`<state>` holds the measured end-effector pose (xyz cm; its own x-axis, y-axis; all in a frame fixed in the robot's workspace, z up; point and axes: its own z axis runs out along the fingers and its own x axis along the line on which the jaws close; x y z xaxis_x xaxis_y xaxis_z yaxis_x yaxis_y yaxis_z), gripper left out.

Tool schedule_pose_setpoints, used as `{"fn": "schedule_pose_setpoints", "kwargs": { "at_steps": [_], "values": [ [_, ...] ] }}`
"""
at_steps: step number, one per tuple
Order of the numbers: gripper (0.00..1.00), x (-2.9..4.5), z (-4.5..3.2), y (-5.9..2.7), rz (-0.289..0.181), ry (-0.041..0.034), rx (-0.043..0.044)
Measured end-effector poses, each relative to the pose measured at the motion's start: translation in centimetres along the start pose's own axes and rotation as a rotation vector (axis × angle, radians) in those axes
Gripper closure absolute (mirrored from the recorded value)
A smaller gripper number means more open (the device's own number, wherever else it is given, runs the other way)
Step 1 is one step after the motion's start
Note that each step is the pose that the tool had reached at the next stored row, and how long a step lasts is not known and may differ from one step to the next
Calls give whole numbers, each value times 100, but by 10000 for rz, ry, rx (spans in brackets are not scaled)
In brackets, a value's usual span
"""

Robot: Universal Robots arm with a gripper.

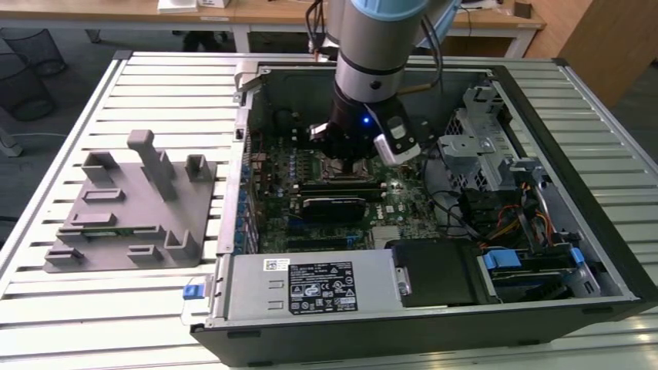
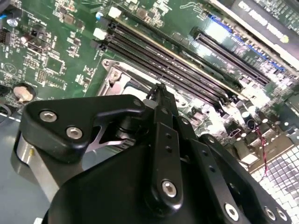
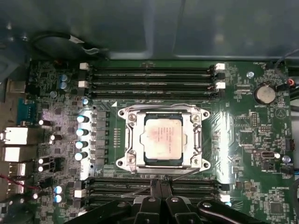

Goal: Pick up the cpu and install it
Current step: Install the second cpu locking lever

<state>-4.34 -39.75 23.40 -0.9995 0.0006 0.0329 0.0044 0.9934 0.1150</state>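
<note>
We see the small flat square cpu with its pale silvery metal top [image 3: 162,138] lying inside the dark square socket with the metal frame [image 3: 163,139] on the green motherboard [image 3: 243,121]. Our black hand [image 3: 160,184] hovers just beside the socket's edge, fingers [image 2: 160,100] pressed together and holding nothing.

We judge the main risk to be a chip not fully seated: a slight tilt could bend contacts underneath. A fingertip this near could also knock the frame or the black memory slots [image 3: 149,77] alongside.

The open black computer case [image 1: 575,254] lies on a pale slatted metal bench [image 1: 154,85], beside a grey plastic fixture [image 1: 134,208]. Wooden desks [image 1: 267,11] and wire bins [image 1: 26,85] stand behind.
</note>
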Motion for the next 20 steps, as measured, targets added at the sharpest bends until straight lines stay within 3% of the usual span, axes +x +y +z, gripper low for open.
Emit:
{"fn": "schedule_pose_setpoints", "kwargs": {
  "at_steps": [3, 13, 20],
  "values": [
    [89, 42, 10, -3, 1, 1, 2],
    [89, 47, 37, -6, 2, 4, -1],
    [89, 66, 60, -19, 10, 84, -1]
  ]
}}
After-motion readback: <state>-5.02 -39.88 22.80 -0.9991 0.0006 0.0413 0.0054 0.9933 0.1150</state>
